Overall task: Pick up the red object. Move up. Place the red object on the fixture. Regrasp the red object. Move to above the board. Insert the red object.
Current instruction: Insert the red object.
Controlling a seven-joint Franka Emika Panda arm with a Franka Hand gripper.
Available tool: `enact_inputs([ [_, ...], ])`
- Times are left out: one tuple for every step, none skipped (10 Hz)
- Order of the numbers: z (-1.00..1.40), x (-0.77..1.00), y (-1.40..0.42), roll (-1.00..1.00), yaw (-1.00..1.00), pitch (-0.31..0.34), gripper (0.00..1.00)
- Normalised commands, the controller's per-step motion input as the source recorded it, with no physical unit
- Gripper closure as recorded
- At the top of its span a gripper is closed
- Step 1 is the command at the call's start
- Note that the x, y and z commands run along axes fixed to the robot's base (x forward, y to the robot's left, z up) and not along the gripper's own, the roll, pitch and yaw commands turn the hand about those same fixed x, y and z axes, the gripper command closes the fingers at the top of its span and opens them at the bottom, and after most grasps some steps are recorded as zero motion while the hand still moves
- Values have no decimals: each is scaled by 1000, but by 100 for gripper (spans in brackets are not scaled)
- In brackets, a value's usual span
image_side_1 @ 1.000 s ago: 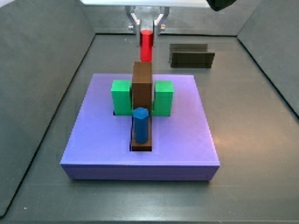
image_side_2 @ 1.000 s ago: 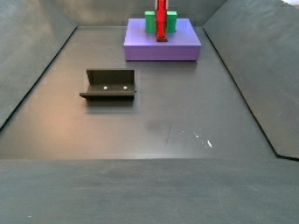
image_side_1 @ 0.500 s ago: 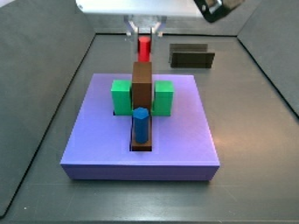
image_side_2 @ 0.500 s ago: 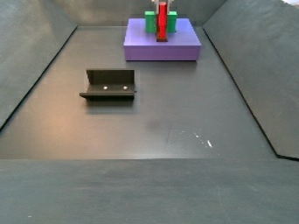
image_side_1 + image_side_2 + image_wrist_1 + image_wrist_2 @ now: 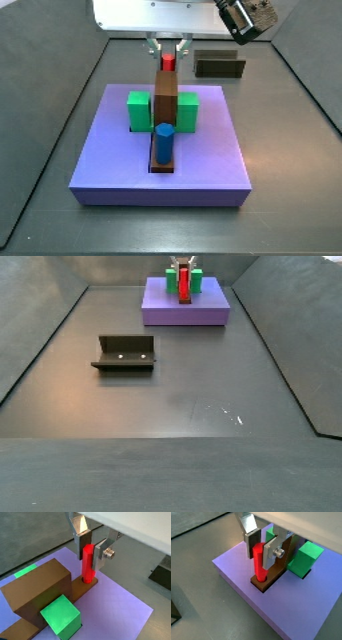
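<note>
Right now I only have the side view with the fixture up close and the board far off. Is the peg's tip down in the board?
Observer: Yes. In both wrist views the peg stands upright with its lower end set into the low end of the brown bar, near the board edge.
Operator: Is the gripper on it?
Observer: The gripper is above the board, its fingers closed on the peg's upper part.
Operator: Anything else along that bar?
Observer: In a side view, a blue cylinder stands at the bar's other end, apart from the peg.
</note>
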Motion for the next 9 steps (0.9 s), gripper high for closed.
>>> enact_inputs([
  [-20,0,0,287,0,114,100],
  [0,3,0,304,0,140,100],
  [-169,0,-11,227,0,66,100],
  [-126,14,-40,207,0,71,100],
  [-414,0,0,33,0,0,100],
  [-709,0,0,0,0,-10,100],
  [-963,31,0,0,0,-71,100],
  [-740,34,0,0,0,-36,100],
  [0,0,0,0,0,0,100],
])
